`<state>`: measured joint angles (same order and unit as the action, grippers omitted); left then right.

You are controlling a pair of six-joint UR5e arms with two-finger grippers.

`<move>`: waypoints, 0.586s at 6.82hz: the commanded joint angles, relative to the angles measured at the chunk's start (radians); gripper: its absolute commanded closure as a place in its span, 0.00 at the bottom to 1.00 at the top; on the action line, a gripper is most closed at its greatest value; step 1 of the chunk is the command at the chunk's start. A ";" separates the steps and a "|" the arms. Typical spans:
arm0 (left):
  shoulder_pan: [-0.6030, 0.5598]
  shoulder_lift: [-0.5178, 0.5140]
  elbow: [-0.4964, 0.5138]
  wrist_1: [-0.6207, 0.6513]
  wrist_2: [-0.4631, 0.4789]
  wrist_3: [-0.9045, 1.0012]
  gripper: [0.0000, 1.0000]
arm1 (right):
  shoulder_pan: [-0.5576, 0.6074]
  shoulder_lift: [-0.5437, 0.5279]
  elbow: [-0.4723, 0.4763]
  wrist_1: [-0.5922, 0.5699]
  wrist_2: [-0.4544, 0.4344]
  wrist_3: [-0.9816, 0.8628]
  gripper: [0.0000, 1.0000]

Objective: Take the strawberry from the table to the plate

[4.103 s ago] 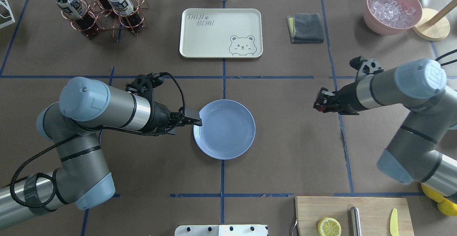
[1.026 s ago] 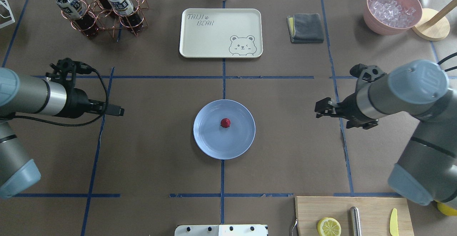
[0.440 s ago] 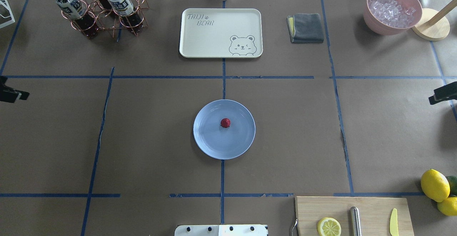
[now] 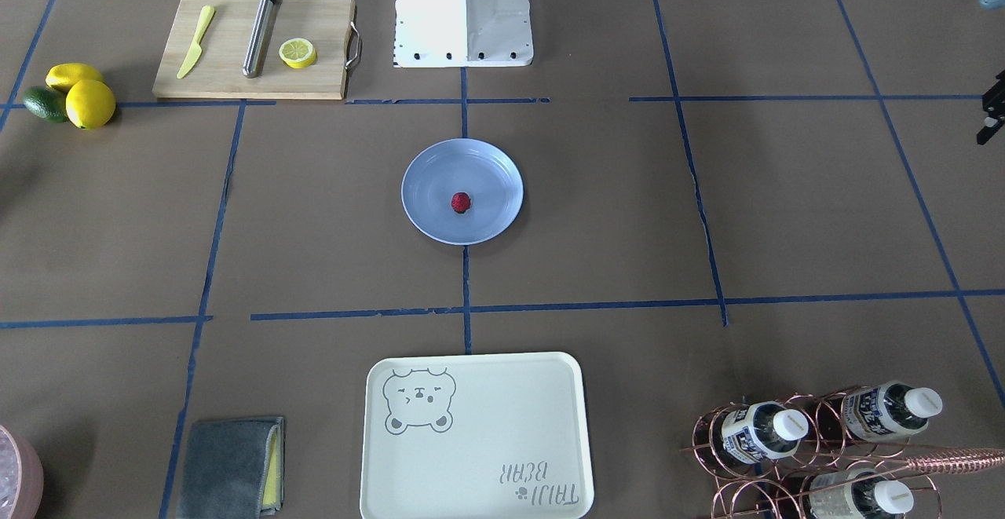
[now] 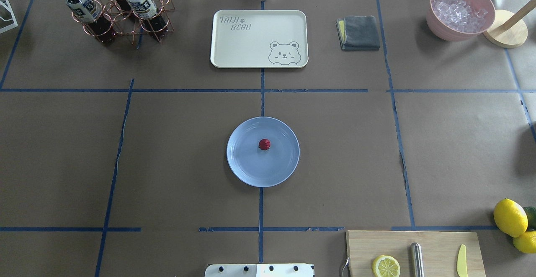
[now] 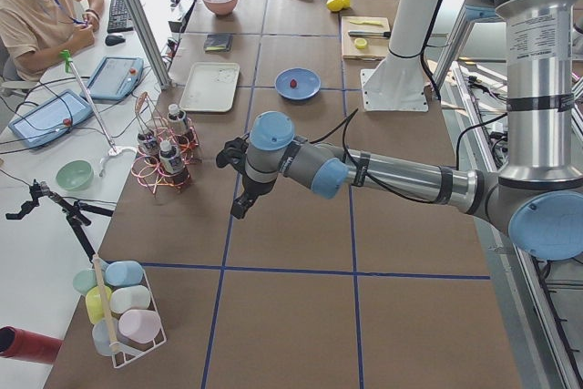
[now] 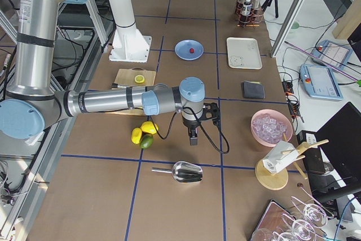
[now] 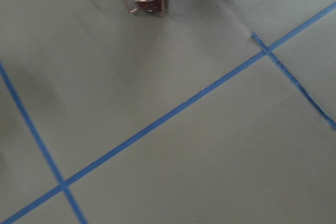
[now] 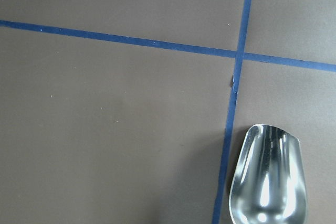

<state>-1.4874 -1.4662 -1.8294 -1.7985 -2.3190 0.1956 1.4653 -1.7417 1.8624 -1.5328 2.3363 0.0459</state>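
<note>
From overhead, finds the strawberry [image 5: 264, 144] lying near the middle of the plate [image 5: 251, 170], on the table [image 5: 167, 155]. Catches the arms properly only from the table's ends. Places the left gripper [image 6: 239, 209] pointing down over the tape lines, near the copper bottle rack [image 6: 162, 166]. Places the right gripper [image 7: 193, 138] pointing down too, near the lemons [image 7: 144, 131] and a metal scoop [image 7: 186, 171]. Cannot tell for either pincer whether open or closed. Through the left wrist camera, picks up the rack's foot and brown tabletop. Through the right, picks up the scoop's bowl just beside a tape line.
</note>
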 commanded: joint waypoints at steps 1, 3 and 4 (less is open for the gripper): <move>-0.073 0.018 0.074 0.180 -0.005 0.090 0.00 | 0.050 0.001 -0.023 -0.049 0.040 -0.104 0.00; -0.074 0.024 0.119 0.179 -0.007 0.094 0.00 | 0.050 -0.015 -0.023 -0.043 0.043 -0.106 0.00; -0.073 0.026 0.133 0.174 -0.004 0.094 0.00 | 0.050 -0.019 -0.025 -0.036 0.040 -0.098 0.00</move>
<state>-1.5599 -1.4435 -1.7116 -1.6229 -2.3245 0.2881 1.5149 -1.7542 1.8392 -1.5748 2.3766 -0.0567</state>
